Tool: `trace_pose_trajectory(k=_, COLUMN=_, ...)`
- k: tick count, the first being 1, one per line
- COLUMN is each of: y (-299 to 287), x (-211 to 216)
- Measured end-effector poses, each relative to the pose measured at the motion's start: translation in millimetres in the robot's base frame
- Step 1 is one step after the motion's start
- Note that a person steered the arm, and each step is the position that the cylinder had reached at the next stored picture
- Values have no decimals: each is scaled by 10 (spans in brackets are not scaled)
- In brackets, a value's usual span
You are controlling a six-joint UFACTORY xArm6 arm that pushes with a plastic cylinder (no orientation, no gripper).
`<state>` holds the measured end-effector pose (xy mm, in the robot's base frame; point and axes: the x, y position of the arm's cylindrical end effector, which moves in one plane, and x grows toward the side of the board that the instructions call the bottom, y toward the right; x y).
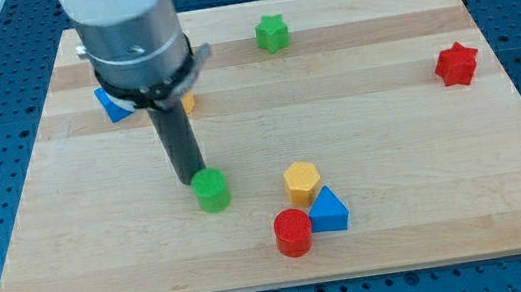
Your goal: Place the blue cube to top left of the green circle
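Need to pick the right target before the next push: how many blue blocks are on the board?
2. One blue block sits at the view's upper left, partly hidden behind the arm. The other blue block lies at the bottom centre, touching the red cylinder. More could be hidden behind the arm.

No readable text or labels anywhere.

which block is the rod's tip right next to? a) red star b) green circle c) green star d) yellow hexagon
b: my tip sits at the upper-left edge of the green circle, while the red star, yellow hexagon and green star lie well away from it.
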<state>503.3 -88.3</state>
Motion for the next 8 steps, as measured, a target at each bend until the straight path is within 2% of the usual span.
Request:
trace_pose_trajectory(k=3, y=565, x=239)
trace_pose_trajectory(k=4, y=530, x=258)
trace_pose_trajectory(k=5, y=-435, x=180)
trace_pose_trajectory(k=6, y=-1409, x=-276)
trace_pose_trajectory(k=7, y=-1941, x=-986)
trace_pose_trajectory(k=8, y=-1697, x=-1663)
